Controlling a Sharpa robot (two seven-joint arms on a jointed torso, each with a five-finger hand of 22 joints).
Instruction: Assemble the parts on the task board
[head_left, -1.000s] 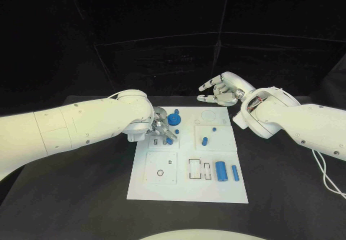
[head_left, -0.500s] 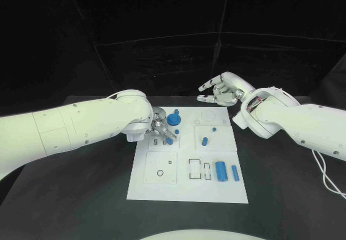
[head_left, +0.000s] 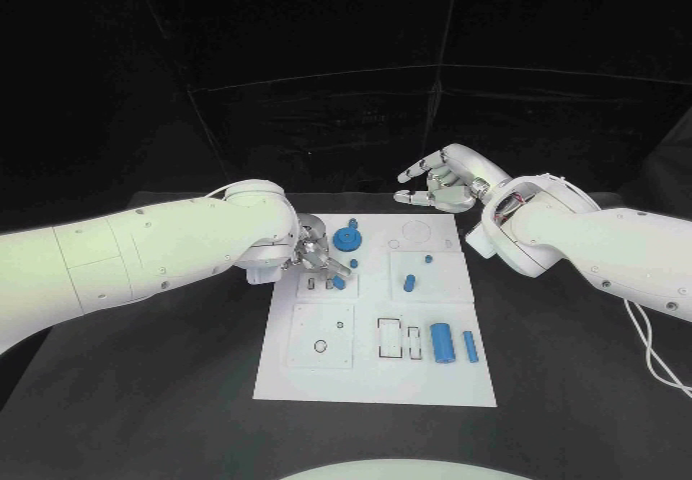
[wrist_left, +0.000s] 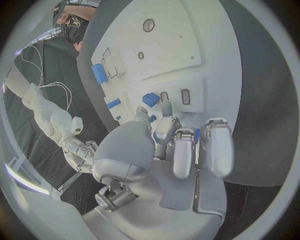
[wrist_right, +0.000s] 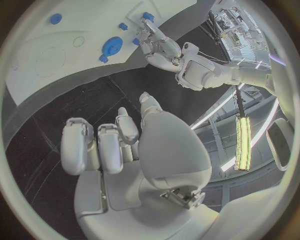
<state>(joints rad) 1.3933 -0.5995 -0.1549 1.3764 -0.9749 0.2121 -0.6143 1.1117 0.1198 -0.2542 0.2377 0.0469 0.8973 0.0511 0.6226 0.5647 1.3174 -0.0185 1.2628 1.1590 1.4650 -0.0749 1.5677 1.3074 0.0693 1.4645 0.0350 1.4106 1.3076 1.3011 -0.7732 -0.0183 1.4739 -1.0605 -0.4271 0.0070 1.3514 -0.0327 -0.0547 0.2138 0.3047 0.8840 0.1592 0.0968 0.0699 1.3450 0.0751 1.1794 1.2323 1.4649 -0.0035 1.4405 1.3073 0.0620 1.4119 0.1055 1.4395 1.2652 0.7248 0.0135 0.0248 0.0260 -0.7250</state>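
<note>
Right, your left robot hand (head_left: 320, 258) sits low over the upper-left part of the task board (head_left: 375, 385), fingers bunched downward at the small slotted block there. In the left wrist view its fingertips (wrist_left: 164, 107) come down just beside a small blue part (wrist_left: 150, 99) next to two narrow slots; you can't tell from either view whether that part is actually pinched or only touched. Your right robot hand (head_left: 444, 184) hangs above the bench (head_left: 173, 400) beyond the board's far edge, fingers loosely curled and apart, nothing in them; the right wrist view shows the same, with the palm facing the board's far corner. On the board you have a blue gear-like disc (head_left: 348, 239) near the far-left corner, just beside the left hand, and a small blue peg (head_left: 427, 261) and a short blue piece (head_left: 410, 281) on the raised block to its right. A blue cylinder (head_left: 443, 344) and a thinner blue bar (head_left: 469, 346) lie side by side toward the near-right, next to two rectangular outlines. A dark ring (head_left: 320, 346) sits on the near-left block.
</note>
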